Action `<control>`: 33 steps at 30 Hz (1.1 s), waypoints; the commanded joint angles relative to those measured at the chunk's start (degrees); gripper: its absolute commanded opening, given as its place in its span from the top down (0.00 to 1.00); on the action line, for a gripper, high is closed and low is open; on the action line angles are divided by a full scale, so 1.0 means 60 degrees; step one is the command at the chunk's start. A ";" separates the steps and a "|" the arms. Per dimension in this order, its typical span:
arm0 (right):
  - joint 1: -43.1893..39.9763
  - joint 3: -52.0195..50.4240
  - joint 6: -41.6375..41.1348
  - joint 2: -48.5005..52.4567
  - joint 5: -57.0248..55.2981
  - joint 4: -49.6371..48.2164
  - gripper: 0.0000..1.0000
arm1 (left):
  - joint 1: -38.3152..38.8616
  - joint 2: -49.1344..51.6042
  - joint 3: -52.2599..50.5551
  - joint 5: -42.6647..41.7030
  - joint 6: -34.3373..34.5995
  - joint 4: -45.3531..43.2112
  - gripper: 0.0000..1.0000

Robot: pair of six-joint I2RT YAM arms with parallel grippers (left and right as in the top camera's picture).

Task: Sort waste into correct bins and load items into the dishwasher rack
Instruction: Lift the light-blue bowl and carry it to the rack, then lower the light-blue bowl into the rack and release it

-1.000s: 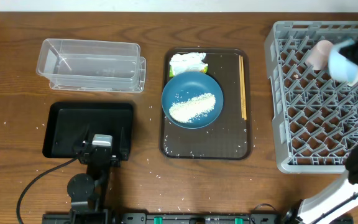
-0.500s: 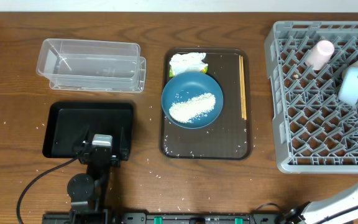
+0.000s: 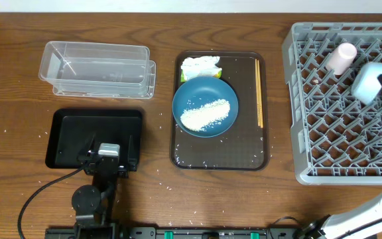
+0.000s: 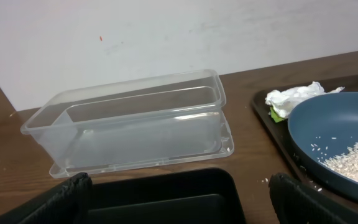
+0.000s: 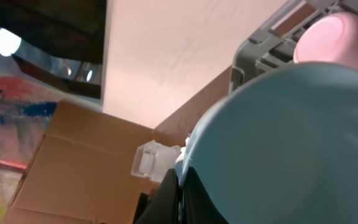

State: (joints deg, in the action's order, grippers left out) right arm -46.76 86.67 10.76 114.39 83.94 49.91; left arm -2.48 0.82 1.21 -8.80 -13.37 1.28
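Even, diffuse indoor light; two views sharp, one blurred at close range.

Overhead view: the desk is evenly lit, shadows are short and soft, and mild glare sits on the rim of the clear tub. Left wrist view: the wall is bright and slightly washed out; the left hand shows dark, defocused fingers in the bottom corners. Right wrist view: the light blue cup fills the frame out of focus, and a lamp flares at upper left.
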 commanded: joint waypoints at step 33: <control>-0.1705 -0.0011 -0.2845 -0.2259 -0.5635 0.1290 0.58 | -0.0011 -0.0018 -0.0164 -0.0131 -0.0015 0.0317 0.07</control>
State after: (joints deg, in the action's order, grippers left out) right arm -56.36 86.39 -2.68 106.00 56.18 57.60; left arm -2.48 0.82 1.21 -8.80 -13.37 1.28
